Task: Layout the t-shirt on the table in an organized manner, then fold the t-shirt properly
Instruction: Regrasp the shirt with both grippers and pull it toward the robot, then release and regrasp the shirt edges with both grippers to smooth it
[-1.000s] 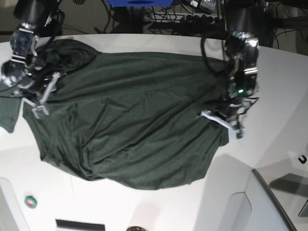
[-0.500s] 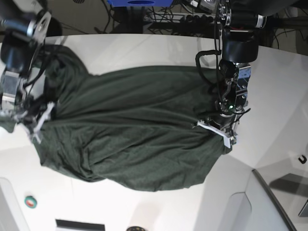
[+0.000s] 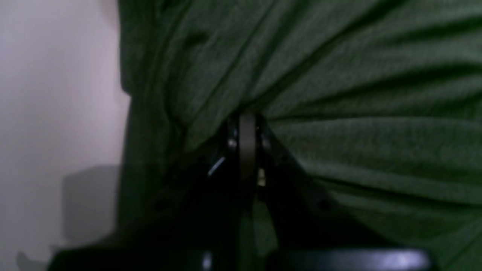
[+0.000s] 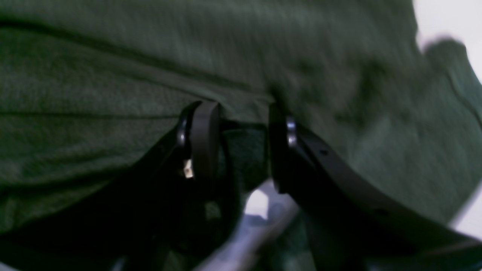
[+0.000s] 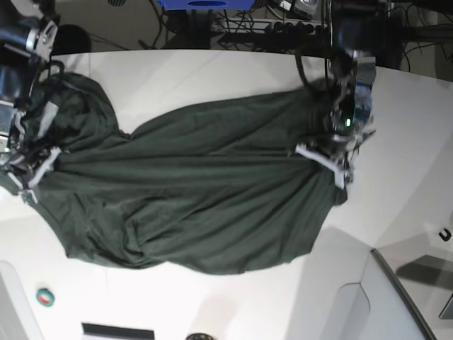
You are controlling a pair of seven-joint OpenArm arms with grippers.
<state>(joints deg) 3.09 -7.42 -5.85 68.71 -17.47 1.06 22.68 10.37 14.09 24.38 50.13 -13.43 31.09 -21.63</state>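
The dark green t-shirt [image 5: 198, 205] lies stretched across the white table [image 5: 212, 71], pulled into long creases between my two grippers. In the base view my left gripper [image 5: 322, 159] holds the shirt's right edge. The left wrist view shows that left gripper [image 3: 246, 120] shut tight on a pinch of t-shirt [image 3: 357, 94], with folds fanning out from it. My right gripper [image 5: 28, 173] is at the shirt's left end. The right wrist view shows this right gripper [image 4: 241, 116] part open around a thick bunch of t-shirt [image 4: 113, 75], which lies between its fingers [image 4: 203, 128].
A small green tape roll [image 5: 45, 297] lies near the front left edge. A grey panel [image 5: 403, 297] stands at the front right, with a small black hook [image 5: 444, 234] beside it. Cables and a blue object [image 5: 205, 6] sit behind the table.
The right gripper has moved outward to the left, and the left gripper toward the back. The shirt between them is drawn longer and tauter. The left gripper has stayed shut, and the right one part open.
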